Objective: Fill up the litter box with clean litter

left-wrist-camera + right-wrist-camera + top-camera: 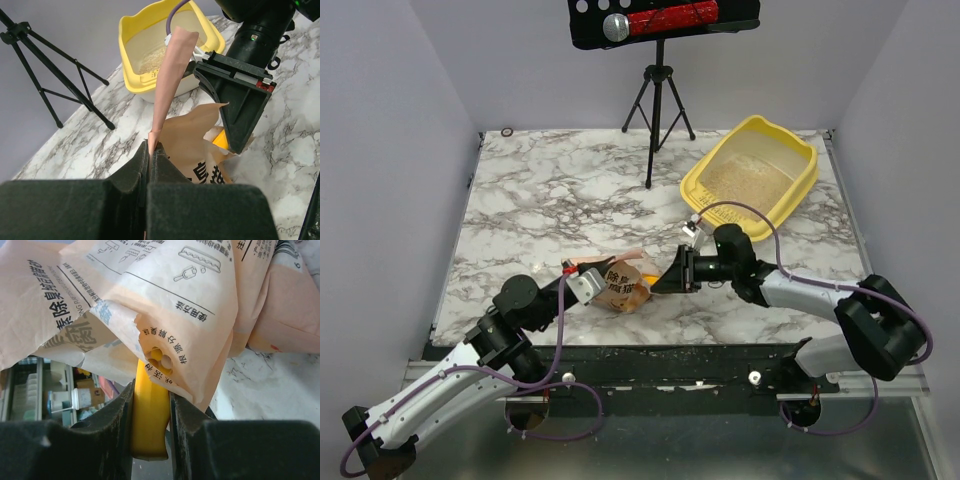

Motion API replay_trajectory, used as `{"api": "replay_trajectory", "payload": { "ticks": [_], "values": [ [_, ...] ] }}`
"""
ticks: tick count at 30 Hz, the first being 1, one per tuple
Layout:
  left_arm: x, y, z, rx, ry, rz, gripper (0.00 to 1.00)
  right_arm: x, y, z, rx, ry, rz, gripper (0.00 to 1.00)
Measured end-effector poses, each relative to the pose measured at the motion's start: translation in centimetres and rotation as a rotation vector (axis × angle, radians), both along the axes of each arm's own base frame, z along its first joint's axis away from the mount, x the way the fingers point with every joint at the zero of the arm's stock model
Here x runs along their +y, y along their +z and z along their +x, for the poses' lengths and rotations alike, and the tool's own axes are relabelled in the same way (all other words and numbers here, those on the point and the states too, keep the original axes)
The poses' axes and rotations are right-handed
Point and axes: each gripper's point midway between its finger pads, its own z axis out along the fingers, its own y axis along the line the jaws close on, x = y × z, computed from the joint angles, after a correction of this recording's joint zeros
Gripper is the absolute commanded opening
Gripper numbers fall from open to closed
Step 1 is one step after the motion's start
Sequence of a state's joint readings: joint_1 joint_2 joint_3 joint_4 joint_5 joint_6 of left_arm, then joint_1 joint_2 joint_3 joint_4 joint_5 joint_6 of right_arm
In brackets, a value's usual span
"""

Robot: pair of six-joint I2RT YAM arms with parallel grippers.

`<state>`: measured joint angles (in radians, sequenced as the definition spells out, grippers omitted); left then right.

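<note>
The yellow litter box [693,189] stands at the back right of the marble table, with a thin layer of beige clean litter [732,180] on its floor; the left wrist view also shows the litter box [134,76] and its litter [151,61]. A tan printed paper bag [618,286] lies near the front edge. My left gripper [582,284] is shut on the bag's upright flap [171,75]. My right gripper [662,282] is shut on the handle of a yellow scoop [150,415], whose head is hidden inside the torn bag [165,295].
A black tripod [657,110] stands at the back centre, carrying a black bar with a red cylinder [665,18]. A small dark ring [507,131] lies at the back left corner. Grey walls enclose the table on three sides.
</note>
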<state>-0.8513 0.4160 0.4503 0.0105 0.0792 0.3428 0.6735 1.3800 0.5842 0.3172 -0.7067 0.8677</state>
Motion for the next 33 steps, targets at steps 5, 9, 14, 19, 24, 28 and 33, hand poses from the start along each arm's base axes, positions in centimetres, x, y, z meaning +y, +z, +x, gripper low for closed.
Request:
{"api": "replay_trajectory", "payload": {
  "ticks": [5, 9, 14, 19, 24, 28, 33],
  "values": [
    [-0.2, -0.1, -0.2, -0.006, -0.021, 0.008, 0.0, 0.2, 0.0, -0.3, -0.004, -0.011, 0.122, 0.0],
    [-0.4, -0.1, -0.3, -0.005, -0.032, 0.011, 0.0, 0.2, 0.0, -0.5, 0.005, -0.014, 0.195, 0.0],
    [-0.5, -0.2, -0.4, -0.007, -0.036, 0.015, 0.0, -0.1, 0.8, -0.8, -0.01, -0.013, 0.247, 0.0],
    [-0.6, -0.1, -0.4, -0.01, -0.043, 0.016, 0.0, -1.0, 1.8, -0.8, -0.033, -0.025, 0.286, 0.0],
    [-0.6, 0.2, -0.3, -0.023, -0.042, 0.008, 0.0, -2.4, 3.5, -1.1, -0.075, -0.039, 0.335, 0.0],
    [-0.6, 0.2, -0.4, -0.028, -0.044, 0.008, 0.0, -3.5, 4.4, -1.6, -0.089, -0.049, 0.363, 0.0],
    [-0.7, 0.2, -0.4, -0.036, -0.05, 0.005, 0.0, -4.8, 5.0, -2.3, -0.093, -0.075, 0.39, 0.0]
  ]
}}
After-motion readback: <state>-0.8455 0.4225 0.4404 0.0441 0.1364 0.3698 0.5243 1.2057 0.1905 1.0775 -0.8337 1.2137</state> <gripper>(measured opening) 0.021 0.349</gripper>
